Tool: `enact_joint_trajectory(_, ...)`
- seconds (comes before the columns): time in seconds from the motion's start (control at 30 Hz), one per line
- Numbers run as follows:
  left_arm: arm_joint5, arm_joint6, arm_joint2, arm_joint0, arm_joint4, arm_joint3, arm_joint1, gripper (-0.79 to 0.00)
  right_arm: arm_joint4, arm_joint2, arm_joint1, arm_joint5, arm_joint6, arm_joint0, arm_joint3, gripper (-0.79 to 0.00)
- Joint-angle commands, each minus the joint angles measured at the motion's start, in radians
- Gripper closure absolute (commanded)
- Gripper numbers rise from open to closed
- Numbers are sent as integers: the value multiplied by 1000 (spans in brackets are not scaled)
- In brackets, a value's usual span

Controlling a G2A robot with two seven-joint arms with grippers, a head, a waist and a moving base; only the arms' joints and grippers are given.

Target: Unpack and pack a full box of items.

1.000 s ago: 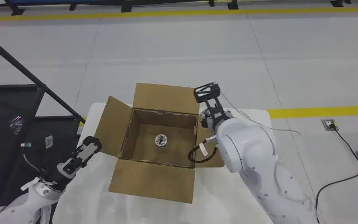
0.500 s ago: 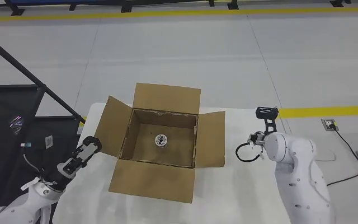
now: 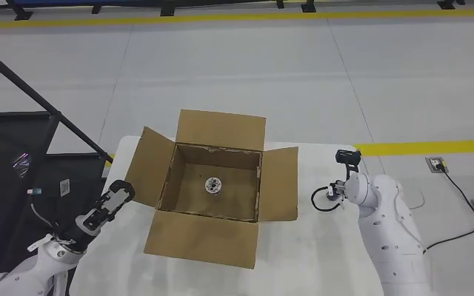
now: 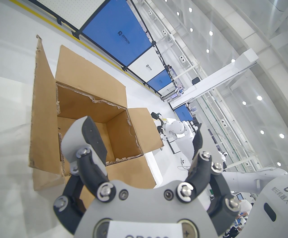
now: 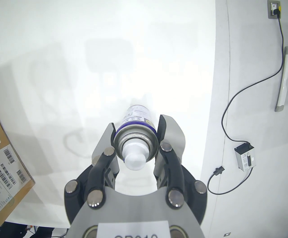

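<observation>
Top view: cardboard box [image 3: 215, 189] sits mid-table [image 3: 311, 251], all four flaps folded out. One small round white item [image 3: 212, 184] lies on the box floor, roughly centred. Left gripper [image 3: 118, 194] is at the near-left, just beside the box's left flap and apart from it. Right arm [image 3: 378, 203] is over the right part of the table, well clear of the right flap, wrist pointing down. Left wrist view: left gripper [image 4: 144, 133] is released, with the fingers [image 4: 92, 133] spread wide and nothing between them. It is aimed at the box [image 4: 90, 97] from the left side, so the open flaps and inner walls are visible, but the floor of the box is partly hidden from here. The right arm [image 4: 177, 127] shows farther off, beyond the box. Right wrist view: right gripper [image 5: 137, 126] is opening around a spray can [image 5: 137, 117] — both fingers are at the top rim, just under the white cap [image 5: 134, 155]. The can is upright with its base down toward the white table [image 5: 112, 56], right of the box. I cannot tell whether the base touches the surface. A corner of the box [image 5: 11, 155] with barcode labels shows at the left edge, well apart from the can. On the floor past the table's right edge — a black cable [image 5: 247, 90] running to a wall-type socket [image 5: 273, 9], and a small grey unit [image 5: 244, 156].
</observation>
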Motion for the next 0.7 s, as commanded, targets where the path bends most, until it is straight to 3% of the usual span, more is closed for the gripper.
enact_joint_trajectory(0.0, 0, 0, 0, 0, 0, 0, 0, -785, 4, -1, 0, -1, -1, 1, 3, -785)
enact_joint_trajectory(0.2, 0, 0, 0, 0, 0, 0, 0, -785, -22, 5, 4, 38, -9, -15, -109, -785)
enact_joint_trajectory(0.33, 5, 25, 0, 6, 21, -4, 0, -785, -19, -28, 0, 49, -43, -66, -413, -785)
enact_joint_trajectory(0.47, 8, 99, -3, 24, 89, -1, -1, -785, -22, -176, -13, -24, -27, -59, -631, -785)
enact_joint_trajectory(0.57, 12, 131, -21, 37, 73, 16, 0, -785, 22, -325, -35, -91, -7, 45, -603, -785)
enact_joint_trajectory(0.67, 7, 155, -51, 55, 41, 32, 1, -785, 133, -476, -70, -163, -11, 183, -461, -785)
